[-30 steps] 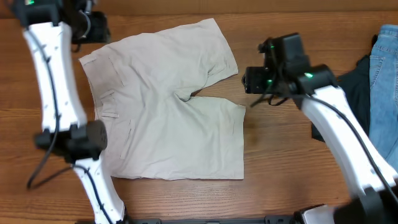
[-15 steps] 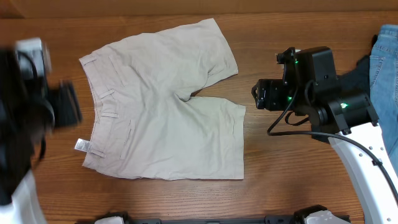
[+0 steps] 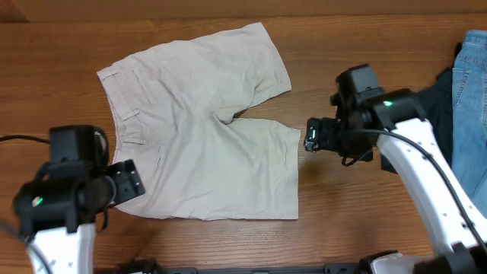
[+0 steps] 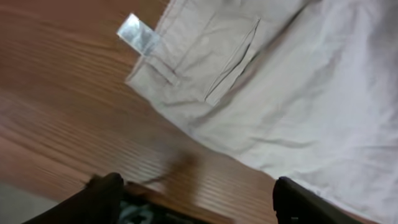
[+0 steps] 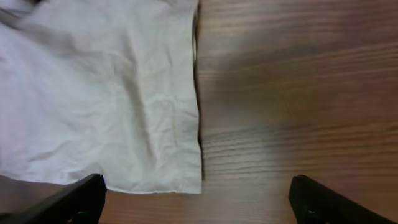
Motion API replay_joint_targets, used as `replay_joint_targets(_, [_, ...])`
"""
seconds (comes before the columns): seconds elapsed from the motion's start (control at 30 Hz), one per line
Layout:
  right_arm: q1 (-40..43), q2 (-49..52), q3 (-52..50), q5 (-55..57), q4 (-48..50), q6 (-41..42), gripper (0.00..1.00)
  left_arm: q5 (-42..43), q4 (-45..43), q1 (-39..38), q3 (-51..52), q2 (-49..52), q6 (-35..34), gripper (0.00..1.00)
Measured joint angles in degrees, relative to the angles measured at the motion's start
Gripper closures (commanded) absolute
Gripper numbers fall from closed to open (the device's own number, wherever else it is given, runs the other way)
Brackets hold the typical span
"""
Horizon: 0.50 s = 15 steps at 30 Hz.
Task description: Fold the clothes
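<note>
Across the middle of the counter [image 3: 342, 53] the shorts [image 3: 205, 137] are lying flat and spread out, with the waistband [image 3: 114, 114] toward the left arm and both legs pointing toward the right arm. They are sitting well apart from the jeans [image 3: 472, 91] and the dark garment [image 3: 434, 99] at the far right edge. The left tool [image 4: 196, 199] is hanging over bare wood just beside the near waistband corner, where the tag [image 4: 138, 34] is sticking out; its fingers are standing wide apart with nothing between them. The right tool [image 5: 199, 202] is hovering just off the near leg's hem [image 5: 198, 93], likewise gaping and empty, and the hem's near corner is lining up roughly between its fingers. Neither tool is touching cloth. Both seem to be lining up to pinch the two near corners for a lengthwise fold, near leg over far leg. Doing this well means sliding one finger of each tool under the edge so that both layers are being caught, not just the top one. The left tool should be biting the waistband itself rather than the loose tag. Both corners should be rising together and travelling level, keeping the near edge taut, so that the cloth is landing edge on edge without bunching at the crotch.
</note>
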<state>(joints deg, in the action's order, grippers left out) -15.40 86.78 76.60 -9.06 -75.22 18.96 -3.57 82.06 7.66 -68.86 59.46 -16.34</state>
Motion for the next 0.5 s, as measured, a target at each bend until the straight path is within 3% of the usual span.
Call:
replay_joint_targets(0.13, [0.00, 0.76, -3.61, -1.44, 2.60, 0.35, 0.01, 2.32, -3.34, 0.00, 7.54, 3.58, -1.44, 0.20])
replay_joint_targets(0.33, [0.00, 0.76, -7.91, -2.23, 1.51, 0.35, 0.00, 3.80, -4.46, 0.00, 7.98, 5.49, -1.81, 0.13])
replay_joint_targets(0.5, [0.00, 0.70, -17.59, -6.05, 3.89, -0.42, 0.01, 4.02, -7.48, 0.00, 8.15, 5.53, -2.05, 0.10])
